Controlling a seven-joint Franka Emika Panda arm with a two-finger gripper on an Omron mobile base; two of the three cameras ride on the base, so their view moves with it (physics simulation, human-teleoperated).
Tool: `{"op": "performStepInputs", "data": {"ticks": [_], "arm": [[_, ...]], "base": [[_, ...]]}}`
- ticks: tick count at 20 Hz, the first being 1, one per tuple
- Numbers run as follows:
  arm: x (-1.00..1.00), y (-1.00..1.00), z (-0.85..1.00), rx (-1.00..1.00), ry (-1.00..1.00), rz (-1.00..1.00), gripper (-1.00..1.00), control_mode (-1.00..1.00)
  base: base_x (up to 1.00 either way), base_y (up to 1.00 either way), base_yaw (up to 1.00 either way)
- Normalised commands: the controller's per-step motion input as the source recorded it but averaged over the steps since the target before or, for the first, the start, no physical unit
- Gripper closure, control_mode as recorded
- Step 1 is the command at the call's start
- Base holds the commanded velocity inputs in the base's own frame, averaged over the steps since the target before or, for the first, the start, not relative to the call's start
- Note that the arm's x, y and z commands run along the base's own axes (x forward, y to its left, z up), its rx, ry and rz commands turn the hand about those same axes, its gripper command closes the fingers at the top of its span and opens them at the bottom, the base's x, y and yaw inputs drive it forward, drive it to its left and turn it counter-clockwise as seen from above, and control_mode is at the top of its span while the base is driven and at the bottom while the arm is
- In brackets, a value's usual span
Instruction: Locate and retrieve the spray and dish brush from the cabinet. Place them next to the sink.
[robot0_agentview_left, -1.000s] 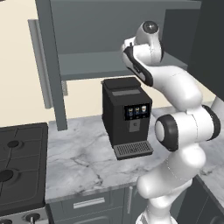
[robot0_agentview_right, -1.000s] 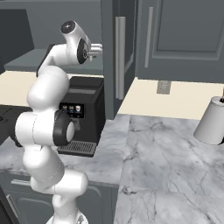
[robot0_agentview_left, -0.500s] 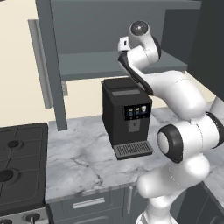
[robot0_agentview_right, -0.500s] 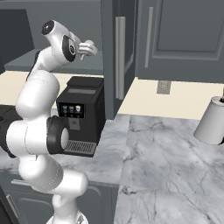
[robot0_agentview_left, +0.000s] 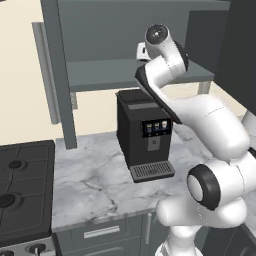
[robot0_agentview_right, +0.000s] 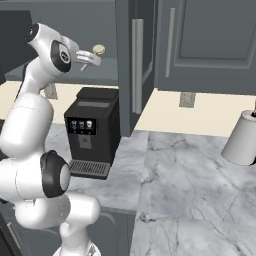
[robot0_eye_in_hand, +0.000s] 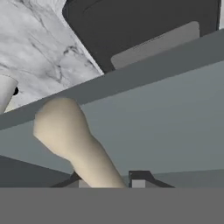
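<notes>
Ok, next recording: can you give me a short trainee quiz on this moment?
1. True or false: the hand is shut on the brush.
2. What stands on the counter below the cabinet shelf? A) coffee machine B) toaster C) kettle
3. Fill in: in the right base view, the paper-towel roll stands at the far ___ edge of the picture.

Key: 1 true, the tan handle runs between the fingers. 2 A. 3 right.
</notes>
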Motion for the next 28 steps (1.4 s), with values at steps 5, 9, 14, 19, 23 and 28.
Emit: {"op": "performStepInputs", "data": {"ticks": [5,9,14,19,23,28], "arm": [[-0.84,0.02,0.11,0.00,-0.01,-0.04,1.00,-1.00],[-1.00,0.00,0.00,0.03,-0.01,-0.01,1.00,-1.00],[-1.00,0.03,0.00,0.03,0.00,0.00,1.00,-1.00],[-1.00,0.12,-0.01,0.02,0.00,-0.01,1.00,-1.00],[-1.00,0.13,-0.02,0.03,0.01,-0.01,1.00,-1.00],[-1.00,0.18,-0.14,0.02,0.08,-0.01,1.00,-1.00]], "base": [[0.00,0.00,0.00],[0.00,0.00,0.00],[0.00,0.00,0.00],[0.00,0.00,0.00],[0.00,0.00,0.00],[0.00,0.00,0.00]]}}
